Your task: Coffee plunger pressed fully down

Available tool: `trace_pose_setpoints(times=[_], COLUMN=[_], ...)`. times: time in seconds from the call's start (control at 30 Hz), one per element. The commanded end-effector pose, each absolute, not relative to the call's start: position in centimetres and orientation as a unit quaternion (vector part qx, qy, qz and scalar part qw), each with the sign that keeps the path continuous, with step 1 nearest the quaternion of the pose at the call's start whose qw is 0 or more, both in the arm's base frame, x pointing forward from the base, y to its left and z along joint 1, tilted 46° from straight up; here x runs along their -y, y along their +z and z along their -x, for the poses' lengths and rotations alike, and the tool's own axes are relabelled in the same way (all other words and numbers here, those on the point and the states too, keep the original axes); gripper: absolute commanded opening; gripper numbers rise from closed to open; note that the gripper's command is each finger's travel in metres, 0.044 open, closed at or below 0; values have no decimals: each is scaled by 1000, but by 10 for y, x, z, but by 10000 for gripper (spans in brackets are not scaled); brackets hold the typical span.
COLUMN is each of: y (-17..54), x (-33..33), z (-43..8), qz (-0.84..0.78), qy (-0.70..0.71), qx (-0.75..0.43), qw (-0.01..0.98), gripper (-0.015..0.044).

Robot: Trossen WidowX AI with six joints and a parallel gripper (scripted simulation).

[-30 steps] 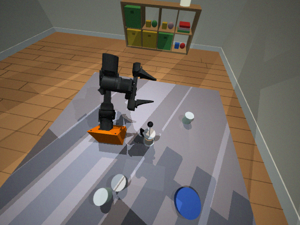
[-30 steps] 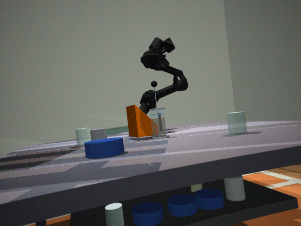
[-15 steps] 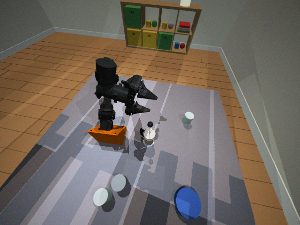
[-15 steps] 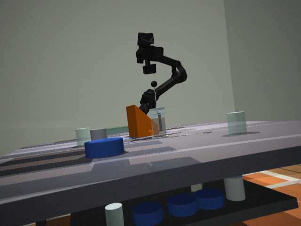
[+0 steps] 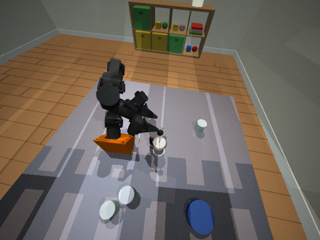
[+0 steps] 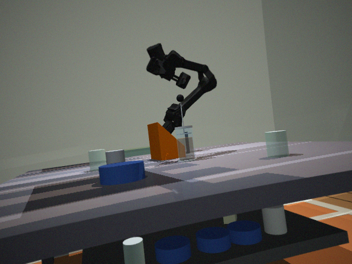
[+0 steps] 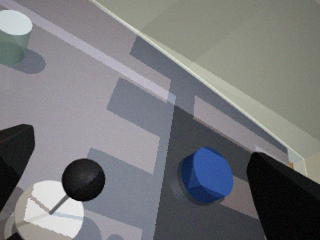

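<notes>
On the table: one coffee press (image 5: 159,146), three pale cylinders (image 5: 200,125) (image 5: 126,194) (image 5: 109,209), one blue disc (image 5: 200,217), one orange block (image 5: 115,143) beneath one arm.

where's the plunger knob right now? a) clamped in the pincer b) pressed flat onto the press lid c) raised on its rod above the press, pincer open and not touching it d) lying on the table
c: the knob stands high on its rod above the press, and the pincer is open above it, holding nothing.
</notes>
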State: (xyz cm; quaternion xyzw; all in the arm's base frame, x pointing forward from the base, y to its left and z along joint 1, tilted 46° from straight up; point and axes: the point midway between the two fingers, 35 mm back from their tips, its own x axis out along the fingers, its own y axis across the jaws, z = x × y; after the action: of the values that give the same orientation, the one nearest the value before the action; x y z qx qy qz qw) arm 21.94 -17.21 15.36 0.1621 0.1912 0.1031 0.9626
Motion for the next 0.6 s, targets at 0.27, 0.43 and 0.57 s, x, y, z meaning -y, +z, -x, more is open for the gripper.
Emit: trace_pose_setpoints(times=[0.27,0.43,0.57], y=[116,116,114], x=[129,128,128], z=[-207,-207,-210], qz=[-378,-378,-378], qy=[89,89,89], qx=[-239,-239,-240], qw=[890,890,890], gripper=[440,440,440])
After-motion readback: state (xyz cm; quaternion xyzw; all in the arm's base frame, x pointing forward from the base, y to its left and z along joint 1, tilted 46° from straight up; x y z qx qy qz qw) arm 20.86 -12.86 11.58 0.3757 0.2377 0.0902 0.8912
